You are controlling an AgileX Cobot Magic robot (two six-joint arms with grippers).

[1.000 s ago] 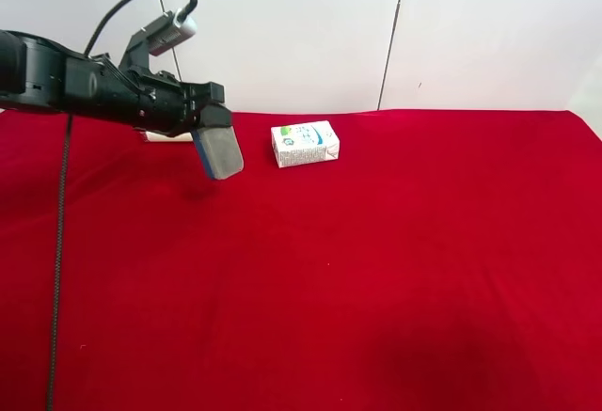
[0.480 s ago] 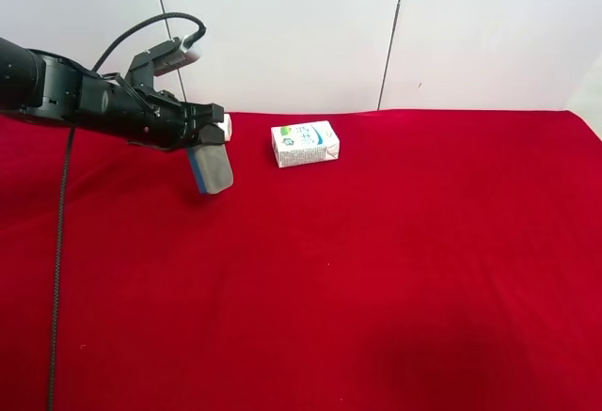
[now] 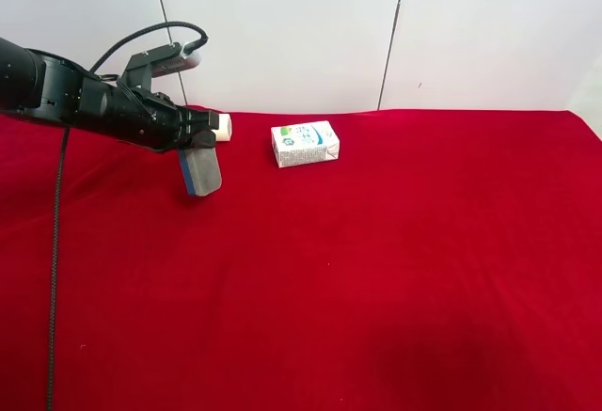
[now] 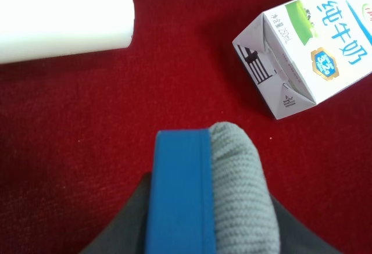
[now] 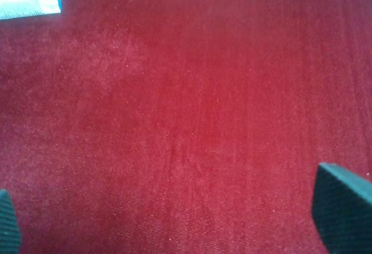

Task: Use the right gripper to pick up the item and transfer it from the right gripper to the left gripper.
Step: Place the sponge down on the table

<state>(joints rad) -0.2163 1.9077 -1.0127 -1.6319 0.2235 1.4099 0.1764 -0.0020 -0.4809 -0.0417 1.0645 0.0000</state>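
Because the small flat pad with a grey felt-like top over a thin blue base (image 3: 200, 170) is already clamped in the left gripper (image 3: 199, 140), hanging downward from the black ribbed arm at the left of the exterior high frame, the handover looks essentially done, and the remaining risks concern the hold and the surroundings. In the left wrist view the pad (image 4: 206, 190) is pinched by one end only, its free end sticking out well past the jaws above the red cloth tabletop (image 3: 395, 270); a quick swing of the arm could, in all likelihood, make it pivot or slide out. Beyond that free end lie the white printed milk carton (image 4: 308, 45) toward the upper right of that frame and a cream cylinder (image 4: 64, 13) toward the upper left, both near it. A forward or downward move might knock the pad against either one and loosen the hold. The right gripper (image 5: 168, 219) has its jaws wide apart over bare cloth and holds nothing, so a dropped pad would not be caught.
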